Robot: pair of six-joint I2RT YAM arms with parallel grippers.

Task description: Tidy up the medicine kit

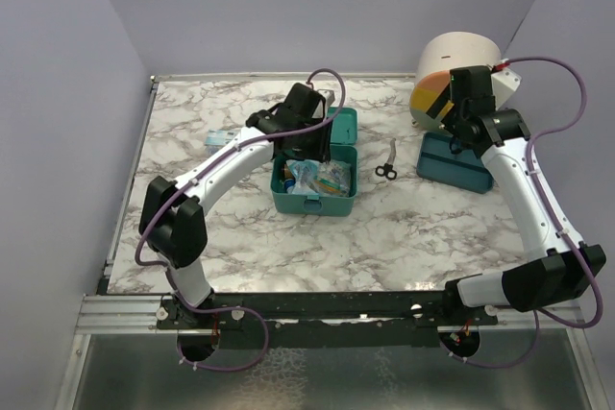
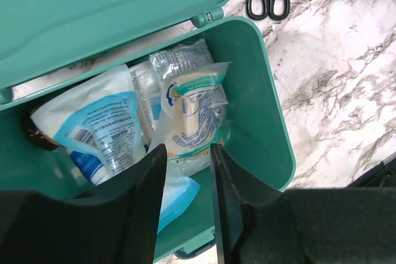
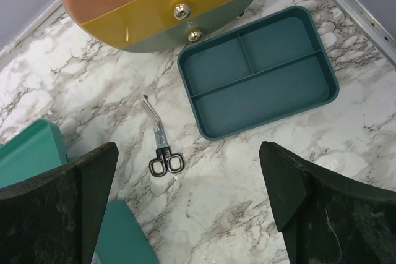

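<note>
- Medicine kit (image 1: 336, 205): one, standing open at the middle of the marble surface (image 1: 432, 237), with its lid (image 1: 344, 125) thrown back toward the top of the frame. I judge it stiff, light plastic with smooth walls. It is best taken by a side wall or the rim, and the lid by its free edge.
- Round drawer unit (image 1: 461, 55): one, upper right, with three knobs showing in the right wrist view.
- Flat teal tray (image 3: 247, 103): one, with three compartments, just below the drawer unit.
- Left hand (image 2: 187, 156): fingers narrowly apart, low over the kit's contents, clamping nothing that I can see.
- Right hand (image 3: 192, 214): spread wide, holding nothing, above the surface near the tray.
- Packets (image 2: 99, 128): at least four inside the kit. They are probably soft, crinkly and slippery, so pinch an edge.
- Scissors (image 1: 386, 168): one pair, between kit and tray.
</note>
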